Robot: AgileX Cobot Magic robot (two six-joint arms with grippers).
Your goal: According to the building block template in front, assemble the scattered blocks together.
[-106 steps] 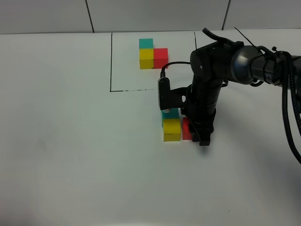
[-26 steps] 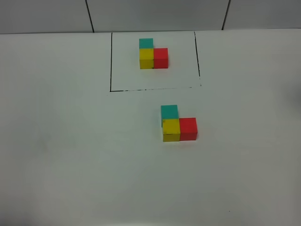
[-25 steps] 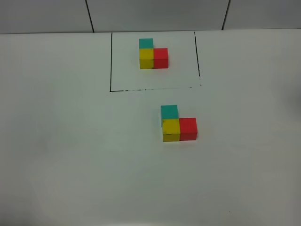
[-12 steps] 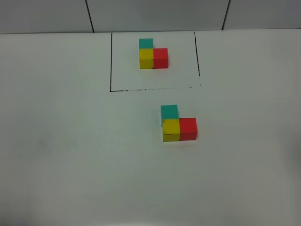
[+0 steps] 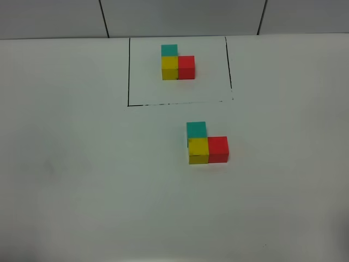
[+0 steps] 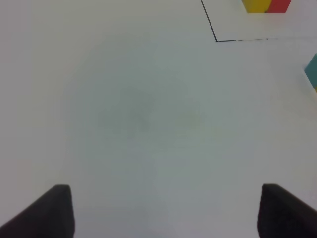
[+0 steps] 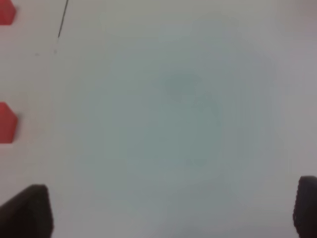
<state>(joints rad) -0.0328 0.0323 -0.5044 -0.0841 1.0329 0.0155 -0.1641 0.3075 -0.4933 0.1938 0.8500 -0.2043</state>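
The building block template stands inside the black outline at the back: teal cube, yellow cube, red cube. The scattered blocks sit together in an L in front of it: teal behind yellow, red to the yellow's right, all touching. Neither arm shows in the exterior high view. My left gripper is open and empty over bare table, with the teal block's edge far off. My right gripper is open and empty, with the red block at the frame edge.
The white table spreads around the blocks. A grey panelled wall runs behind its back edge. The outline's corner shows in the left wrist view, its line in the right wrist view.
4.2 s ago the right arm stood over the red block beside the yellow one; it has since withdrawn out of the exterior view. No block moved in the last second.
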